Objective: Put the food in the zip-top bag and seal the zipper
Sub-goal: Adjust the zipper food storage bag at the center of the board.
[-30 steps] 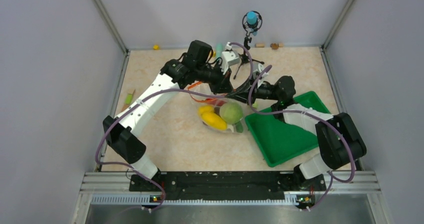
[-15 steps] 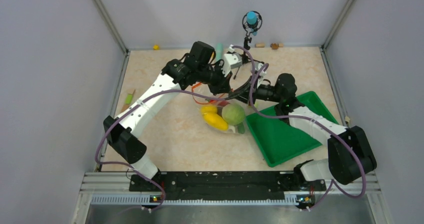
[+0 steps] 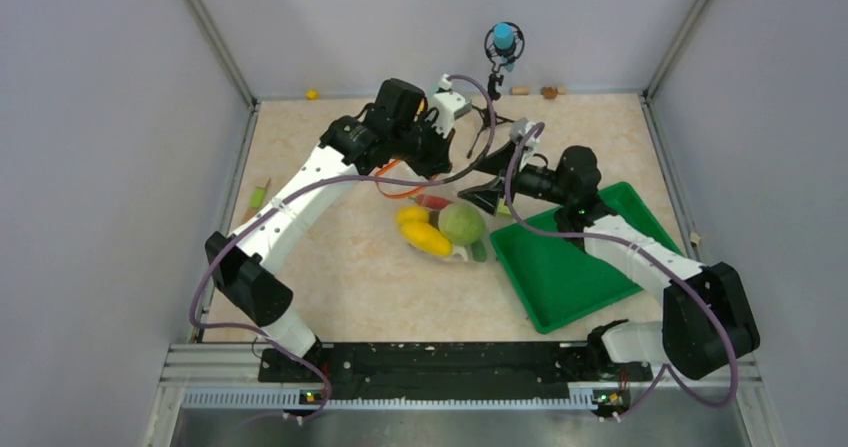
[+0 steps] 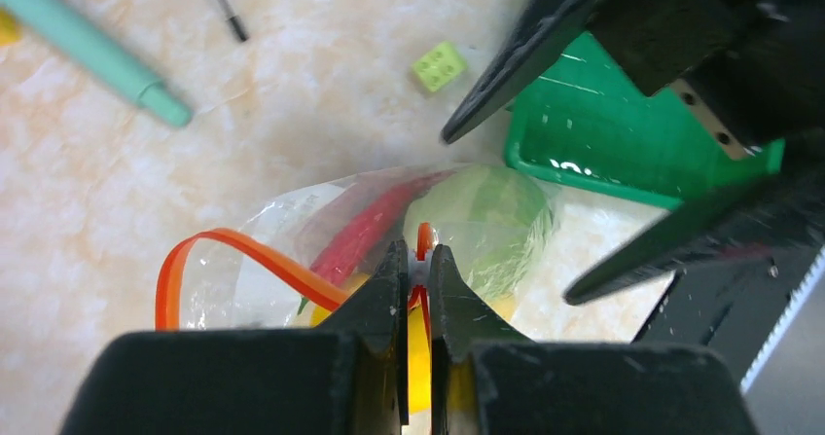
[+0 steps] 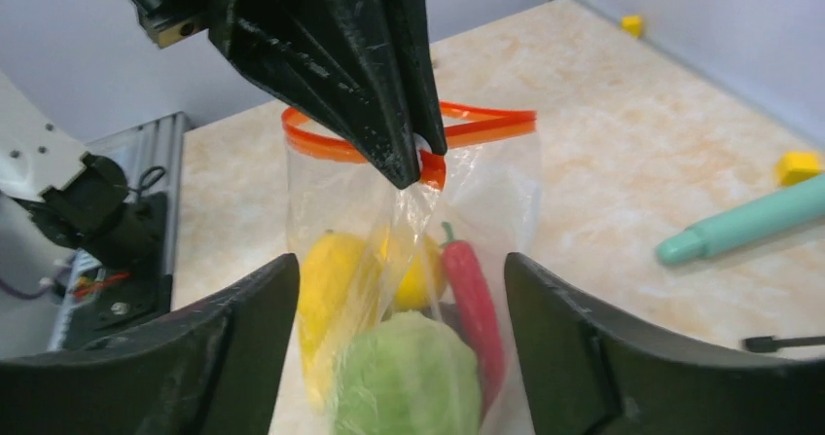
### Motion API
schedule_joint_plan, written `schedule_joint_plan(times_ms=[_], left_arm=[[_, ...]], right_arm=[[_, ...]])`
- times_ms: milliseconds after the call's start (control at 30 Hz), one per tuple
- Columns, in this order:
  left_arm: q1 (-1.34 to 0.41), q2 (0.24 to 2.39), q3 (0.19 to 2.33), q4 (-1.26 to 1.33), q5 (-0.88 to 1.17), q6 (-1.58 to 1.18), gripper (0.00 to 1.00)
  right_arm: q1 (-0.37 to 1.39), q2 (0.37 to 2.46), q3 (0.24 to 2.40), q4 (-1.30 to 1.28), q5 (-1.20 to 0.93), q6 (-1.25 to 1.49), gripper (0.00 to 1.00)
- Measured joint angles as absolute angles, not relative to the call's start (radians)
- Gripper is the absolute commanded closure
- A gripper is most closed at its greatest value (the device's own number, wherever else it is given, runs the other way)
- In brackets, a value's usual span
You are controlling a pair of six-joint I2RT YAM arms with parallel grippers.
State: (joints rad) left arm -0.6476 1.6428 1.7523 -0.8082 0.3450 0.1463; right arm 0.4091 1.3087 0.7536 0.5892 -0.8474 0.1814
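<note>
1. Top view: L gripper reaches over the zip-top bag, mid-table, w/ food inside: yellow pieces, green leafy ball, red chili. The orange-red zipper loops out at 10 o'clock of the food. R gripper sits at 2 o'clock of the bag, fingers spread wide. Green tray at 4 o'clock, just beside the bag.
2. L wrist view: L gripper's fingers are pressed together, pinching the zipper. The strip curves off toward 9 o'clock in an open loop. Red chili and green leafy ball show thru the clear plastic at 12 o'clock of the tips. R gripper's fingers are wide apart at 1–3 o'clock, in front of the green tray. Teal stick at 10 o'clock and lime block at 12, both apart from the bag.
3. R wrist view: R gripper's fingers are spread at 7 and 5 o'clock, one each side of the bag; contact can't be told. L gripper comes in from 12 o'clock and clamps the zipper, so the bag hangs upright below it. Yellow pieces and red chili sit above the green leafy ball. Teal stick at 3 o'clock, w/ a yellow block near it.
</note>
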Motion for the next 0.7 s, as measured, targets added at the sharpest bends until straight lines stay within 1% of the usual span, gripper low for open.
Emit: schedule_joint_plan(times_ms=[33, 200, 467, 567, 700], left_arm=[[-0.646, 1.643, 1.757, -0.808, 0.307, 0.114, 1.0], [-0.648, 1.622, 1.777, -0.809, 0.116, -0.046, 1.0], [-0.694, 1.612, 1.887, -0.827, -0.384, -0.334, 1.0], [-0.721, 1.617, 1.938, -0.869, -0.543, -0.458, 1.0], [-0.73, 1.635, 1.994, -0.904, -0.665, -0.608, 1.0]], right_arm=[[0.409, 1.301, 0.754, 0.591, -0.834, 0.186, 0.02], [0.408, 1.26, 0.75, 0.633, -0.799, 0.231, 0.01], [0.412, 1.205, 0.744, 0.654, -0.709, 0.291, 0.01], [0.431, 1.205, 0.732, 0.652, -0.657, 0.308, 0.01], [0.505, 1.207, 0.731, 0.635, -0.577, 0.323, 0.01]])
